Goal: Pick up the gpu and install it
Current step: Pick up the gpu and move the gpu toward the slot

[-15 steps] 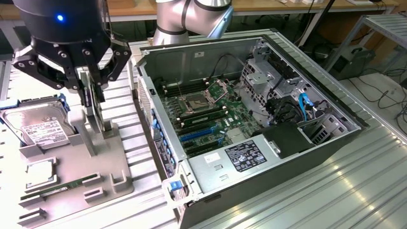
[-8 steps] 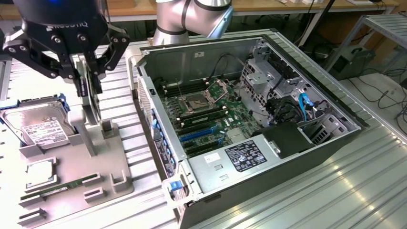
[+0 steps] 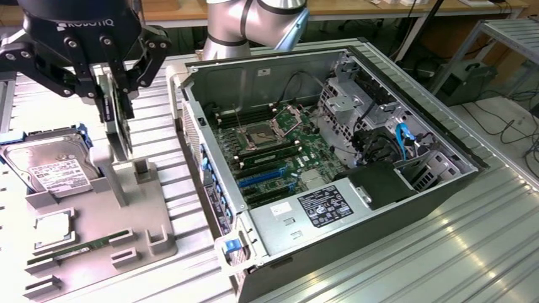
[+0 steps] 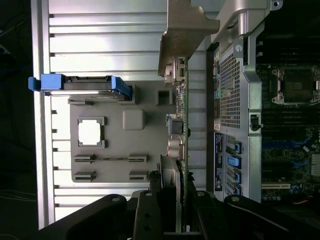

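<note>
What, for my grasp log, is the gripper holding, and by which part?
The gripper is shut on the gpu, pinching the upright card by its upper edge.

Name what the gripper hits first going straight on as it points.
Probably the grey fixture tray beneath it; the gpu clamped in the gripper would touch first. Depth is unclear.

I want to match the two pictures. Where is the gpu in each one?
Exterior view: the gpu hangs edge-on in the gripper, at the exterior view's left, over the tray.
Wrist view: the gpu runs edge-on out from the gripper, between tray and case.
Shared landmark: the blue-railed hard drive.
</note>
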